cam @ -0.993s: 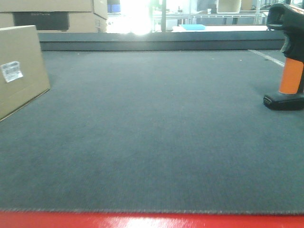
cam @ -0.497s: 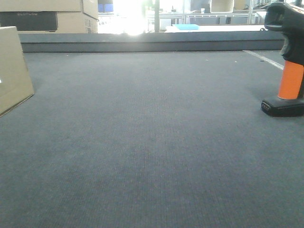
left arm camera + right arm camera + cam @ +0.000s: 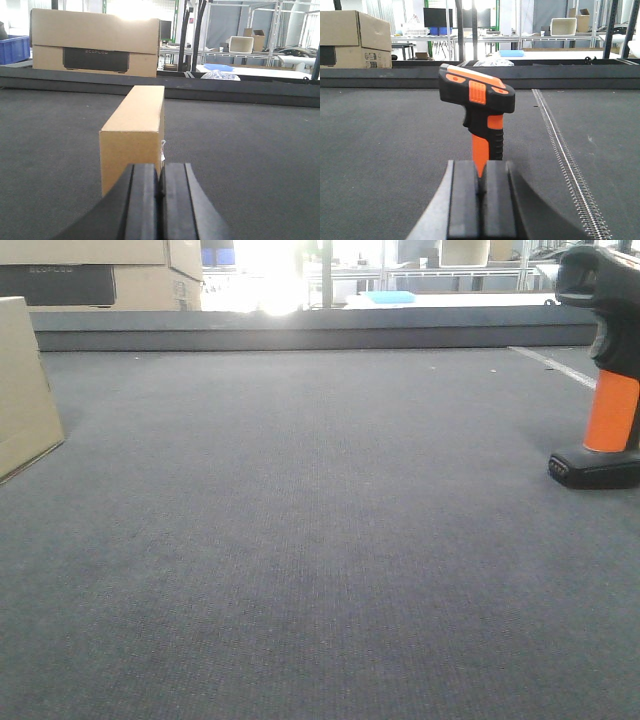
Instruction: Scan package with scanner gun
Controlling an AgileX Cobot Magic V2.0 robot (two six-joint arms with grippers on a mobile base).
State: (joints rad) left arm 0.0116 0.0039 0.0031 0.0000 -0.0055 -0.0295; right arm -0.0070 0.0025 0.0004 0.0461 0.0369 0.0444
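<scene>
Risk: our left gripper (image 3: 160, 172) and right gripper (image 3: 481, 172) are both pinched closed and empty, so advancing we would topple the upright scanner (image 3: 482, 107) or shove the box (image 3: 134, 132).

The front camera sits low over the desk (image 3: 320, 540), facing 12 o'clock: package (image 3: 25, 390) at 9, scanner gun (image 3: 610, 410) at 3. The left wrist view looks over the left claw (image 3: 160, 175), close on the package. The right looks over the right claw (image 3: 482, 172), close on the scanner gun. All three share the far stacked boxes (image 3: 100, 275) around 10 to 11.
</scene>
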